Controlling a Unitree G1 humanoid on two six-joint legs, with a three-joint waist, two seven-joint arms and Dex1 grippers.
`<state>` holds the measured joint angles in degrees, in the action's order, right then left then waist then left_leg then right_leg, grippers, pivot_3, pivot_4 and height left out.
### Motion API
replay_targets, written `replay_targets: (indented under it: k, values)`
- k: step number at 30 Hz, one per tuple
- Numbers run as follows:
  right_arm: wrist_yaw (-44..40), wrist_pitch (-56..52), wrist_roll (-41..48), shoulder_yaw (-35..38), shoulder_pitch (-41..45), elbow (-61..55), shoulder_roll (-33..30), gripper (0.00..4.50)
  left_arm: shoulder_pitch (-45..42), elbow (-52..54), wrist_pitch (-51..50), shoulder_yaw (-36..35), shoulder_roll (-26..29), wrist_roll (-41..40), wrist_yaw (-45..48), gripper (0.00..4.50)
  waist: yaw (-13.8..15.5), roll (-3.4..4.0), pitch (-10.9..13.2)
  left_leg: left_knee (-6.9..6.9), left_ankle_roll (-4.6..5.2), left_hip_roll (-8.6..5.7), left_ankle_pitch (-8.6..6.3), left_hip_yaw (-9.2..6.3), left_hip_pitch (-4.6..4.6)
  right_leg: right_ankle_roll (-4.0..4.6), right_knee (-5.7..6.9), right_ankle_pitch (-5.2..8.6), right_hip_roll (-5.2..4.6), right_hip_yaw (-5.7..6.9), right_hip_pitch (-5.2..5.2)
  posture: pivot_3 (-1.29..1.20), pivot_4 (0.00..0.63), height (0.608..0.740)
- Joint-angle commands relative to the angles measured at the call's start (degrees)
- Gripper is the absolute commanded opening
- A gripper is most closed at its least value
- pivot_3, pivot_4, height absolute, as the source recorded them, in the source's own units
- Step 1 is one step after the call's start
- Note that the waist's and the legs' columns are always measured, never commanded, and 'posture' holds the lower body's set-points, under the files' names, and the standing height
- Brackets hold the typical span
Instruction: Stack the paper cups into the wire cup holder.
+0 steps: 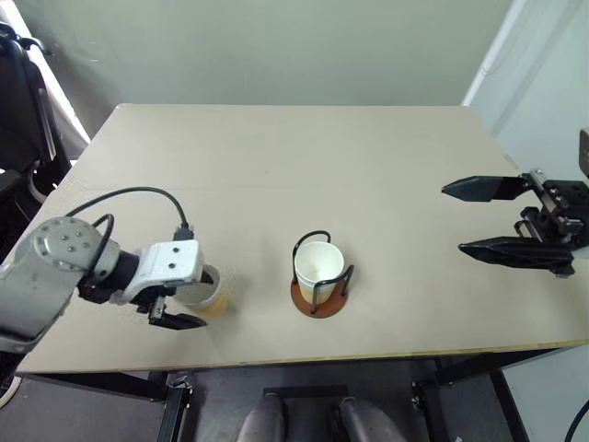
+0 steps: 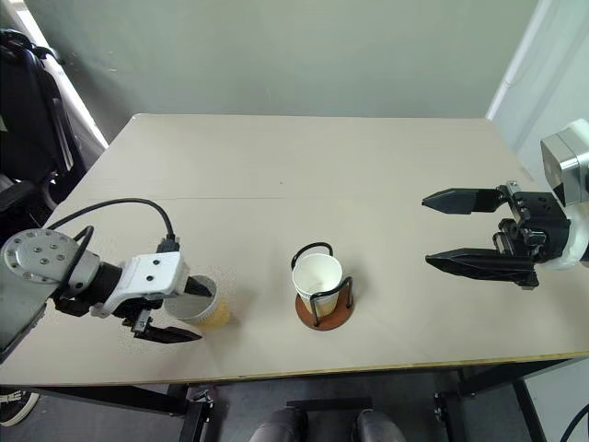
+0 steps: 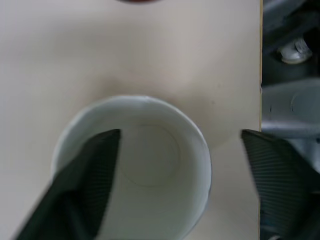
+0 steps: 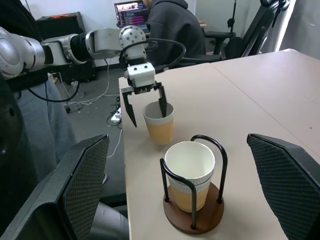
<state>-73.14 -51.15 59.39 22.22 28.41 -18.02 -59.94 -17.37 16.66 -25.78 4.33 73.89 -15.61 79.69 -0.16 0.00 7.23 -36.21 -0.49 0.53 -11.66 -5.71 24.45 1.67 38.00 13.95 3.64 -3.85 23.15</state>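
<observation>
A pale table point(image 1: 276, 166) is seen from above. Near the middle of its front edge stands a wire cup holder point(image 1: 321, 296) with a round reddish-brown base and thin black wire loops. A paper cup point(image 1: 318, 267) sits upright inside the holder, its white inside facing up; in the right wrist view a second rim shows just under the top one, so cups appear to be nested there.

To the left, well apart from the holder, another paper cup point(image 2: 199, 301) stands upright on the table near the front edge. The left gripper point(image 4: 148, 106) is positioned over this cup with its jaws parted: one black finger point(image 3: 90, 175) is placed inside the rim and the other outside the wall. The cup is not yet squeezed.

On the right, the right gripper point(image 2: 465, 230) is held above the table, fingers spread wide, holding nothing.

A seated person point(image 4: 172, 22) is visible beyond the table.
</observation>
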Motion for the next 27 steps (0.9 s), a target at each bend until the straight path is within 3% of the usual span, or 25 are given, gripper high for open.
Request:
replay_targets:
  k: [1, 7, 8, 16, 19, 23, 27]
  values:
    - [0.4, 1.6, 0.0, 0.6, 1.1, -0.2, -1.0, 4.5, -2.4, -1.3, 1.4, 2.0, -1.4, 2.3, 0.2, 2.43, 0.1, 0.0, 0.0, 0.0, 0.0, 0.0, 0.0, -0.01, -0.01, 0.0, 0.0, 0.0, 0.0, 0.0, 0.0, 0.0, 0.15, 0.74]
    - [0.7, 2.2, -0.5, 0.6, 0.7, -0.3, -1.5, 4.5, -3.9, -3.2, 2.6, 3.6, -3.0, 3.9, 1.2, 0.23, 0.1, 0.0, 0.0, -0.06, 0.01, 0.0, -0.01, -0.01, 0.03, -0.01, 0.01, 0.0, 0.0, 0.0, 0.0, 0.0, 0.15, 0.74]
    - [0.7, 2.3, -0.6, 0.7, 0.4, -0.4, -1.6, 4.5, -3.9, -3.2, 2.6, 3.7, -3.1, 3.9, 1.4, 0.04, 0.1, 0.0, 0.0, -0.06, 0.02, 0.0, -0.01, -0.02, 0.03, -0.01, 0.01, 0.0, 0.0, 0.0, 0.0, 0.0, 0.15, 0.74]
    - [0.9, 2.6, -0.1, 3.0, -1.2, -1.5, -2.9, 4.5, -7.2, -3.7, 3.3, 0.9, -3.9, 1.4, 3.2, 0.04, 0.2, 0.0, 0.0, -0.08, 0.04, 0.0, -0.03, -0.01, 0.04, -0.04, 0.01, 0.0, 0.0, 0.0, 0.0, 0.0, 0.15, 0.74]
    - [0.9, 3.0, -0.1, 3.4, -1.2, -1.3, -3.4, 4.5, -16.8, -7.3, 3.4, 0.4, -6.6, -1.0, 5.1, 0.04, 0.7, 0.0, 0.0, -0.19, 0.04, 0.0, -0.02, -0.06, 0.06, -0.06, 0.04, -0.02, 0.02, 0.03, -0.03, 0.0, 0.15, 0.74]
    - [0.2, 3.4, 0.1, 3.7, -0.7, -0.7, -4.2, 4.5, -37.9, -13.2, 0.5, 2.0, -15.8, -7.8, 10.7, 0.04, 1.5, 0.01, 0.0, -0.61, 0.11, -0.01, -0.03, -0.17, 0.25, -0.21, 0.01, -0.15, 0.03, 0.04, -0.07, 0.0, 0.15, 0.74]
    - [-1.6, 3.2, 1.6, 3.4, -1.3, -1.9, -4.4, 4.5, -47.7, -17.3, 4.3, 9.5, -19.4, -14.5, 12.8, 0.04, 1.3, 0.05, 0.0, -1.0, 0.45, -0.1, -0.24, -0.06, 0.49, -0.47, -0.15, -0.3, -0.09, 0.0, -0.08, 0.0, 0.15, 0.74]
